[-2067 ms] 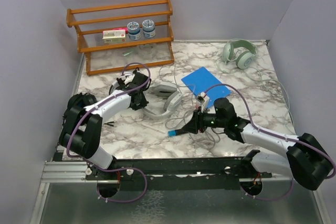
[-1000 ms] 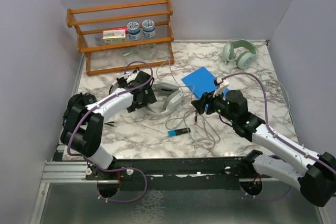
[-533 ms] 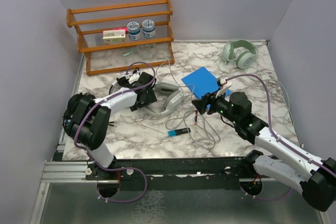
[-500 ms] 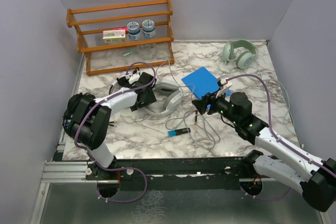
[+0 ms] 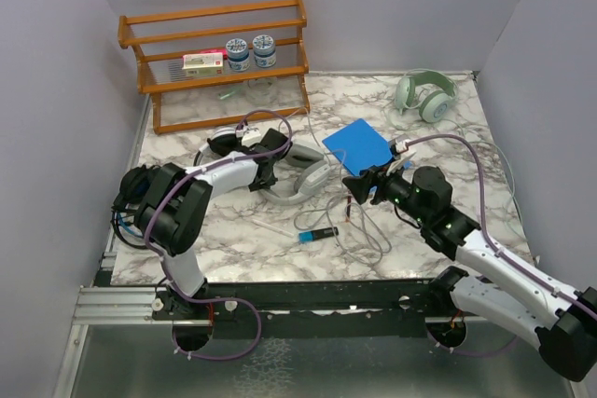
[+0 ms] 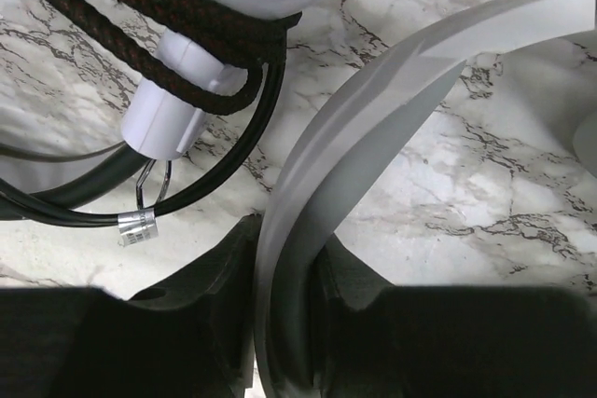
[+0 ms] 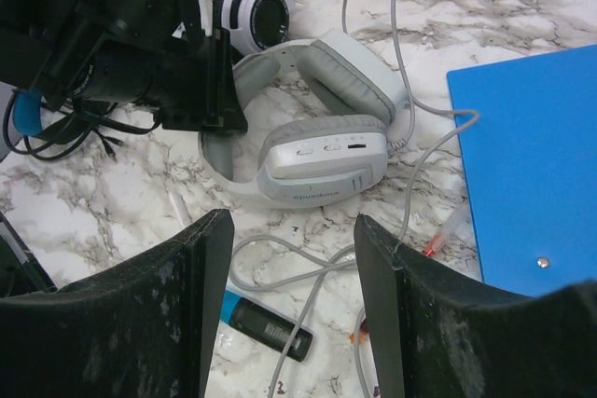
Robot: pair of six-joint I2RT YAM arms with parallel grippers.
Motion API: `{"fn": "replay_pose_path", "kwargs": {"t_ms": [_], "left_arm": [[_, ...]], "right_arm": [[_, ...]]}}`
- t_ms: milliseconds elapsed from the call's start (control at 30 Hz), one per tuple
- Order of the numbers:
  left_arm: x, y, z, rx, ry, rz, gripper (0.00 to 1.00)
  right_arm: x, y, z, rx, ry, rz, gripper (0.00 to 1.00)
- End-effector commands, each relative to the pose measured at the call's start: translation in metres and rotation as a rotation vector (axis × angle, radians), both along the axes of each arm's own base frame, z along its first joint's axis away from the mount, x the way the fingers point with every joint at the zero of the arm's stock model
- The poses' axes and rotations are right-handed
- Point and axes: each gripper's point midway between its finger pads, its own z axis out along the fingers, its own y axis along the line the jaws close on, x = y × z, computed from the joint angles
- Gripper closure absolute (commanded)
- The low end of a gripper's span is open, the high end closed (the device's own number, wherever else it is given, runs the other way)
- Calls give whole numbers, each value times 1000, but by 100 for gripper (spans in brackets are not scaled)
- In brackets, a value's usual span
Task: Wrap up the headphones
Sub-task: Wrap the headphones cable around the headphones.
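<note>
The pale grey headphones (image 5: 300,172) lie mid-table, ear cups folded together (image 7: 322,151). My left gripper (image 5: 269,161) is shut on their headband (image 6: 373,109), which runs up between the dark jaws (image 6: 284,258). Their thin grey cable (image 5: 362,230) loops loose over the marble toward the front (image 7: 308,277). Hovering above that cable, my right gripper (image 5: 353,189) is open and holds nothing (image 7: 291,295). A white-and-black pair (image 5: 220,142) with a braided black cable (image 6: 187,34) lies just left of the grey pair. A pale greenish pair (image 5: 424,95) sits at the far right corner.
A blue notebook (image 5: 359,144) lies right of the grey headphones, close to my right gripper. A black and blue marker (image 5: 317,233) rests on the marble under the grey cable. A wooden rack (image 5: 219,53) with small jars stands at the back left.
My left gripper has shifted slightly right and closed on the grey headband. The right arm, lifted off the table earlier, has risen higher and moved sideways.
</note>
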Motion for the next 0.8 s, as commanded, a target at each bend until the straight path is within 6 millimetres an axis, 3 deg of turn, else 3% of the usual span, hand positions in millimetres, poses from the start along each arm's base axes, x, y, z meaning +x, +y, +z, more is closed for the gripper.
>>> {"fn": "replay_pose_path", "kwargs": {"t_ms": [0, 33, 167, 333, 500, 633, 767], "left_arm": [[13, -3, 39, 25, -77, -70, 80], [15, -5, 55, 21, -103, -97, 87], [15, -10, 129, -27, -223, -181, 93], [0, -7, 211, -111, -358, -226, 94], [-19, -3, 281, -188, -469, -260, 94], [-37, -14, 334, -318, -551, -320, 94], [-61, -43, 368, -512, -559, -444, 94]], "right_arm": [[1, -9, 13, -9, -52, -31, 36], [1, -13, 17, -10, -63, -47, 36], [-1, -29, 43, 6, -129, -109, 36], [-5, -53, 81, 54, -231, -204, 37], [-10, -71, 104, 98, -300, -269, 36], [-18, -57, 103, 96, -363, -169, 35], [-29, -28, 97, 96, -383, 2, 20]]}}
